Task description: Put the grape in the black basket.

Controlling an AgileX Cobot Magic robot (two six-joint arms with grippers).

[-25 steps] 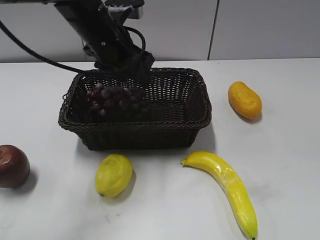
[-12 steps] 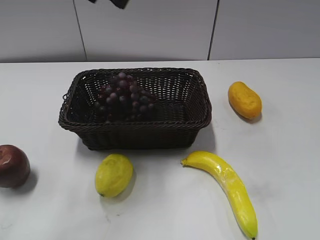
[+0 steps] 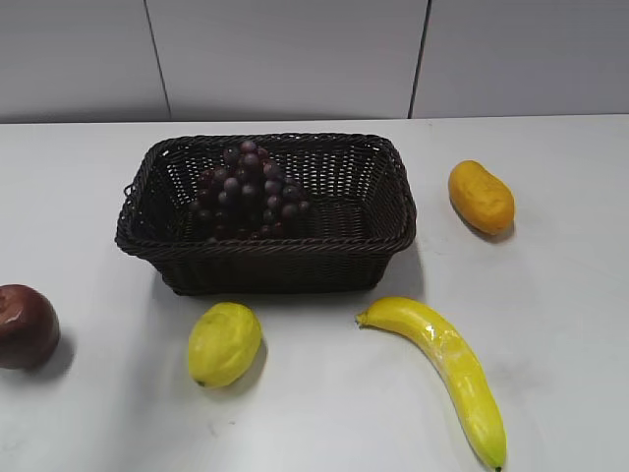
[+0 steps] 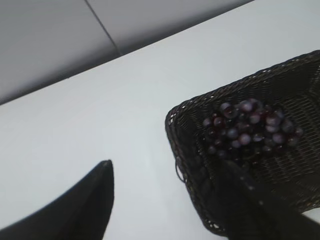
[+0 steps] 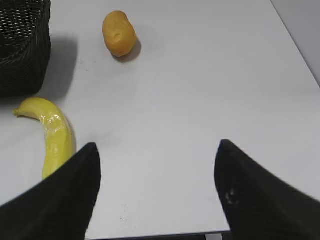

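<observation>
The grape [image 3: 248, 192], a bunch of dark purple-red berries, lies inside the black basket [image 3: 373, 241], toward its left half. The left wrist view shows the grape [image 4: 247, 129] in the black basket [image 4: 182, 150] from high above. My left gripper [image 4: 165, 167] is open and empty, above the table beside the basket's end rim. My right gripper [image 5: 156, 147] is open and empty, above bare table right of the banana. Neither arm shows in the exterior view.
A lemon [image 3: 224, 343] and a banana [image 3: 447, 364] lie in front of the basket. A dark red apple [image 3: 26, 325] sits at the left edge. An orange-yellow fruit [image 3: 481, 197] lies right of the basket, and also shows in the right wrist view [image 5: 119, 33].
The left arm, which was over the basket a second ago, has lifted out of the exterior view. The grape bunch stays in the basket and has settled slightly to the right.
</observation>
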